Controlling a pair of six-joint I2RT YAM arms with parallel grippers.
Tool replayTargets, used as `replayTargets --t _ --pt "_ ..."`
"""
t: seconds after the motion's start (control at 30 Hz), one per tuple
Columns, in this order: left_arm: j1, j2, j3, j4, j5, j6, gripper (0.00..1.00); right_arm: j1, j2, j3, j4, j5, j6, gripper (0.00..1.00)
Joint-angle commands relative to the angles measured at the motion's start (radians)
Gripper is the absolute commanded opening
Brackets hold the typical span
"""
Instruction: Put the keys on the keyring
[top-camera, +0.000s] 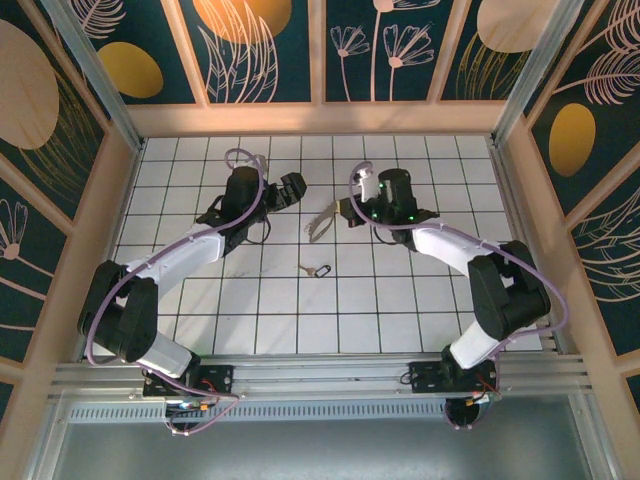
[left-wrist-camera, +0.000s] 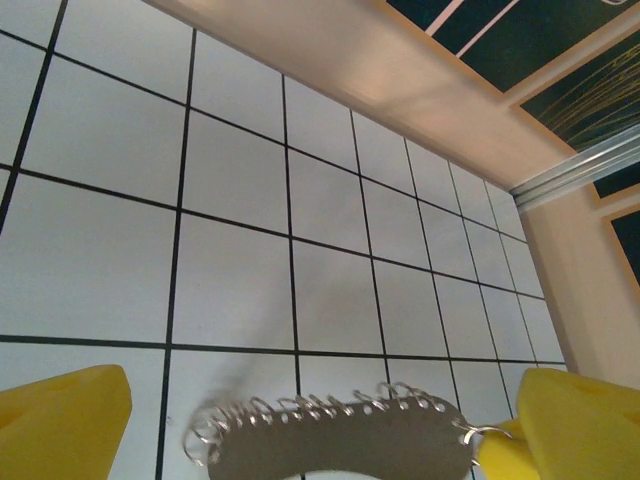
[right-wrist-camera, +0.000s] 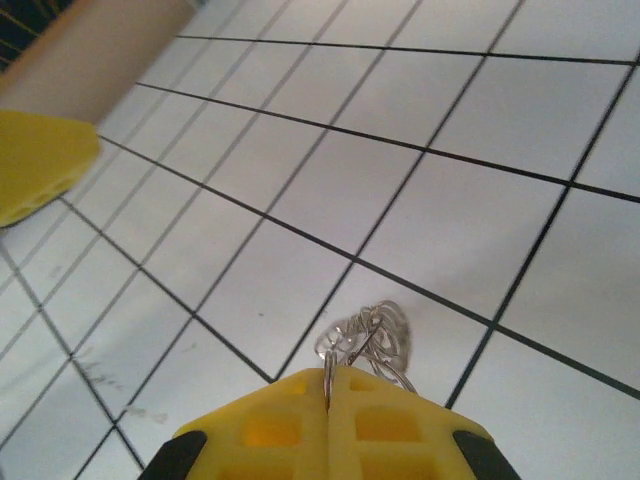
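I judge the job barely begun, as nothing is threaded yet. My left tool stands at its widest just left of the tan-beige strap keyring edged with small wire rings, and it grips nothing. My right tool is closed tight on a wire ring at the keyring's right end and seems to hold it well above the white tiled desk. The small silvery key with a dark head lies loose on the desk, nearer the arm bases than the keyring and apart from it. That key has yet to be picked up and worked onto a ring.

The overhead view gives me the key and both arms. The left wrist view adds the strap lying between its yellow fingers. The right wrist view shows the pinch itself.
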Motion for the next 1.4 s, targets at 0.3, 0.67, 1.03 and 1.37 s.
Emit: replayTargets --t 0.3,0.67,1.03,1.37 --pt "0.009 0.028 0.015 0.087 0.142 0.125 0.99 -0.079 -0.027 -0.055 0.218 -0.383 0.041 0.0" --pt "0.01 0.026 0.029 0.218 0.322 0.172 0.81 -0.149 -0.01 -0.055 0.375 -0.558 0.103 0.0" --pt "0.01 0.077 0.157 0.25 0.484 0.261 0.5 -0.178 0.088 0.05 0.507 -0.605 0.197 0.0" --pt "0.018 0.147 0.194 0.305 0.595 0.337 0.38 -0.201 0.153 0.125 0.476 -0.679 0.229 0.0"
